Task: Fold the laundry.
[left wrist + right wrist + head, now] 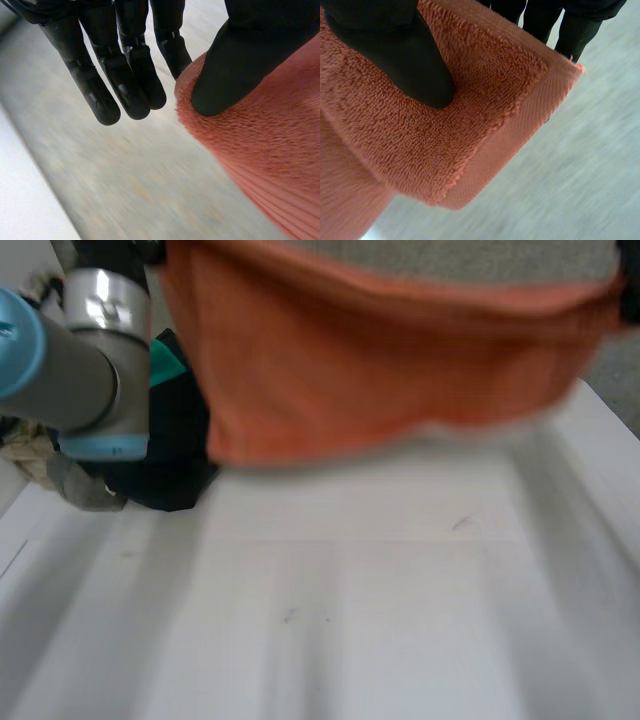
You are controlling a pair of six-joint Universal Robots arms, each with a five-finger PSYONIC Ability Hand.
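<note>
White table (380,620) runs across the head view, bare in the middle. Orange terry towel (400,370) hangs above its far side, off the surface, stretched wide, lower edge sagging and free. Left arm (70,370), grey joint with a light-blue cap, reaches in beside the towel's left end. Heap of black and teal clothing (175,460) lies on the table under that arm, just beside the towel's lower left corner. Crumpled beige cloth (40,455) sits next to the heap.

Left wrist view: left hand (240,55) grasps the orange terry towel (260,150) at a rounded edge. Thumb is pressed on the pile and the nearest finger sits at the rim. The other fingers (130,90) hang straight, clear of the cloth.

Right wrist view: right hand (395,50) pinches a corner of the orange terry towel (470,125), where the flat woven band meets the looped pile. Thumb is on the near face, and the fingers (575,30) show past the far edge behind it. Pale blurred surface below both hands.
</note>
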